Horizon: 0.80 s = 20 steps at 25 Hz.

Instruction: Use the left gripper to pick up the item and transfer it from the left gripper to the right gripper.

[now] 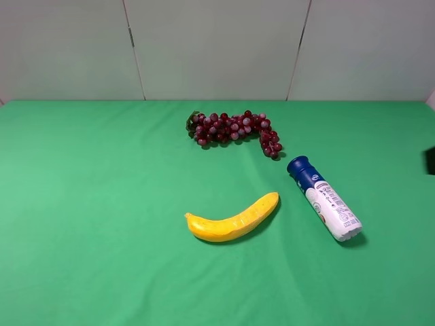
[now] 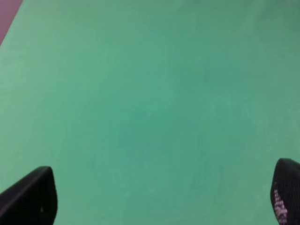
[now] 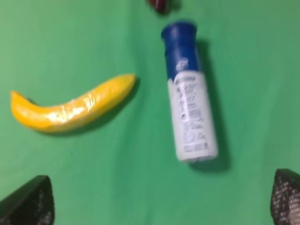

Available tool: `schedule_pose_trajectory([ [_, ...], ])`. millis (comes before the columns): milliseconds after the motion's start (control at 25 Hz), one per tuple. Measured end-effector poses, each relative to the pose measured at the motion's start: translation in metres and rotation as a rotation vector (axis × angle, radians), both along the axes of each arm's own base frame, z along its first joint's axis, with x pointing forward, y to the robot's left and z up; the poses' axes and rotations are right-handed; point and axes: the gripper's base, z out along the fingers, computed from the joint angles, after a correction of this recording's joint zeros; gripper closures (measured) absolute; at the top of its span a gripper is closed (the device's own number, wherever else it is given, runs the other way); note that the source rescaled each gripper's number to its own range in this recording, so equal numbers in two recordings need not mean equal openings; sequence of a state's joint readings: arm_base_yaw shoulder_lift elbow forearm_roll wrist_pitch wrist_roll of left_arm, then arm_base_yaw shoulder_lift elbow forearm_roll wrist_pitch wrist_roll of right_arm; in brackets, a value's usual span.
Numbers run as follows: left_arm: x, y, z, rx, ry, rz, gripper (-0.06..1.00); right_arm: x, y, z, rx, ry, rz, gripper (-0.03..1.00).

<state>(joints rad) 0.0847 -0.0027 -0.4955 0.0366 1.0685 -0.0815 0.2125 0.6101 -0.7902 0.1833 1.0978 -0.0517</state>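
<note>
The item, a bottle (image 1: 324,198) with a dark blue cap and white printed body, lies on its side on the green cloth at the right, cap pointing toward the back. It also shows in the right wrist view (image 3: 188,112), beyond my right gripper (image 3: 159,199), whose two black fingertips stand wide apart and empty. My left gripper (image 2: 159,197) is open and empty too, over bare green cloth, with no object in its view. Neither arm shows clearly in the exterior high view.
A yellow banana (image 1: 233,219) lies left of the bottle and shows in the right wrist view (image 3: 70,108). A dark red grape bunch (image 1: 234,129) lies behind them. A small dark shape (image 1: 430,161) sits at the right edge. A grey wall backs the table.
</note>
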Motion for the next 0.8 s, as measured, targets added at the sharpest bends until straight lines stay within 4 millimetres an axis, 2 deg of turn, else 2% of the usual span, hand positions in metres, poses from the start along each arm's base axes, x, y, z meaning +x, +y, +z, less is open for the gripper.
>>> schedule_pose_trajectory([
  [120, 0.000, 0.000, 0.000, 0.000, 0.000, 0.000, 0.10, -0.037, -0.011, 0.008, 0.006, -0.137, -0.021, -0.03],
  [200, 0.000, 0.000, 0.000, 0.000, 0.000, 0.000, 0.10, -0.067, -0.019, 0.004, 0.034, -0.235, -0.043, -0.03],
  [440, 0.000, 0.000, 0.000, 0.000, 0.000, 0.000, 0.10, -0.101, -0.032, -0.025, 0.022, -0.370, -0.102, -0.03],
  [560, 0.000, 0.000, 0.000, 0.000, 0.000, 0.000, 0.10, -0.107, -0.038, -0.030, -0.004, -0.438, -0.133, -0.03],
  [800, 0.000, 0.000, 0.000, 0.000, 0.000, 0.000, 0.10, -0.093, -0.036, -0.042, -0.001, -0.465, -0.139, -0.03],
])
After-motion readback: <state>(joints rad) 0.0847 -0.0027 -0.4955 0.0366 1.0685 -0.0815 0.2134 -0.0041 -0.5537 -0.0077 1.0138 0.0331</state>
